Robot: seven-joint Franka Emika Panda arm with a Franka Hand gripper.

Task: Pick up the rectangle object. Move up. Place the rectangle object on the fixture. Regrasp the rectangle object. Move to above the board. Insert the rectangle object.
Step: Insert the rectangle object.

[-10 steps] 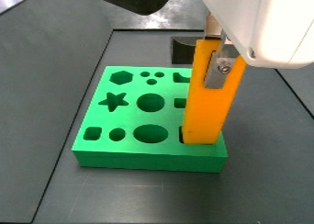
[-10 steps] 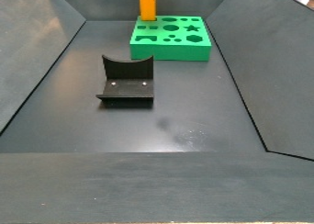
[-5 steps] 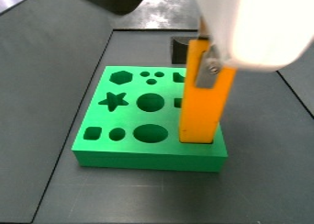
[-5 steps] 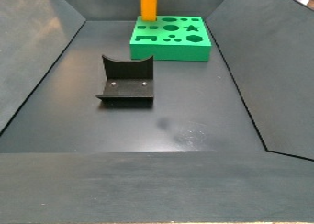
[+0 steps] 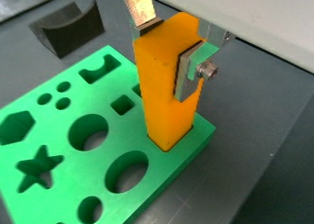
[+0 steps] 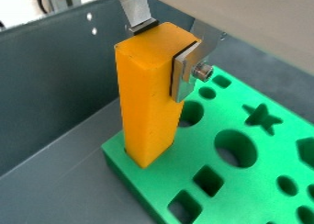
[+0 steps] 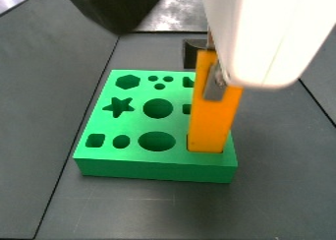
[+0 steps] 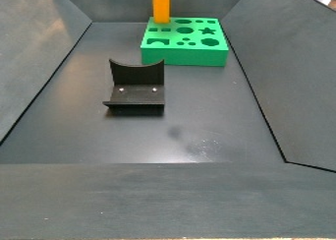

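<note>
The long orange-yellow rectangular block, smooth and plain-faced, stands upright at a corner of the thick bright green slab of a board, its lower end at or just inside a cut-out there; how deep it sits cannot be told. The end effector pinches the block near its top between flat silver plates, one finger lying flush on a side face. Judged from here, the risk is jamming: a slight tilt or offset would catch the block's square edges on the hole's rim, and pressing on could make the smooth faces slip in the grip. The board's star, hexagon and round holes stay empty. The dark, nearly black fixture with its curved notch stands well apart on the grey counter.
</note>
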